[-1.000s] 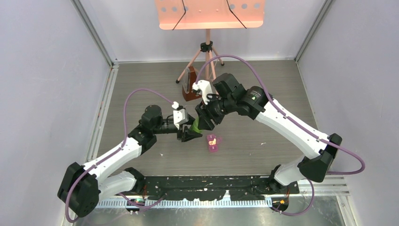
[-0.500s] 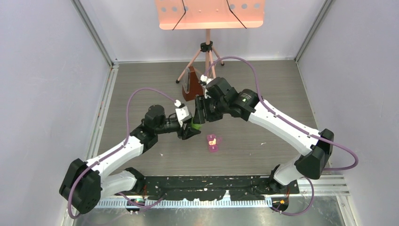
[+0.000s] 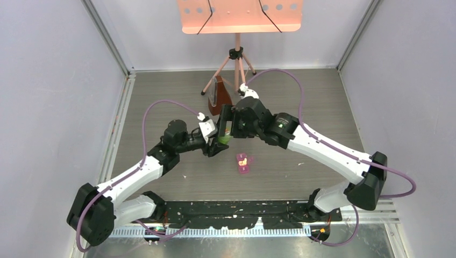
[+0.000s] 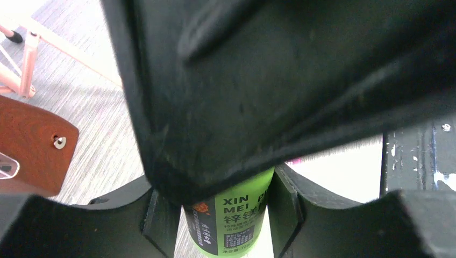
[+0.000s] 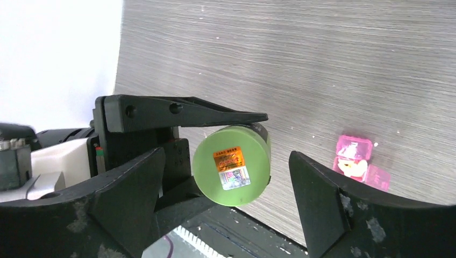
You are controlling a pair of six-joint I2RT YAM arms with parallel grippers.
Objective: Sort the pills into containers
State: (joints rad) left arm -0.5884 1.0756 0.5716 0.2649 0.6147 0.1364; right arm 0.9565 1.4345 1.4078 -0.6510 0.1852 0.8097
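The pink pill box (image 3: 243, 162) lies on the grey table (image 3: 312, 102), just beside the two pincers, toward the arms' bases, and neither touches it. From the right wrist it shows past the right-hand finger, out on the bare wood grain (image 5: 354, 161).

It is small and translucent with its lid open, and pale orange-yellow pills (image 5: 352, 169) are heaped in one compartment.

The left gripper (image 3: 215, 146) pinches the green bottle (image 5: 231, 164) by its sides, a finger pressed to each flank of the label (image 4: 234, 215). The right gripper (image 5: 227, 156) stands spread wide around the bottle's round end, with a gap on both sides.

A second ago those right fingers sat closed in on the bottle top. Since then they have sprung apart, and the wrist has turned and moved toward the back of the table. The box has not moved.
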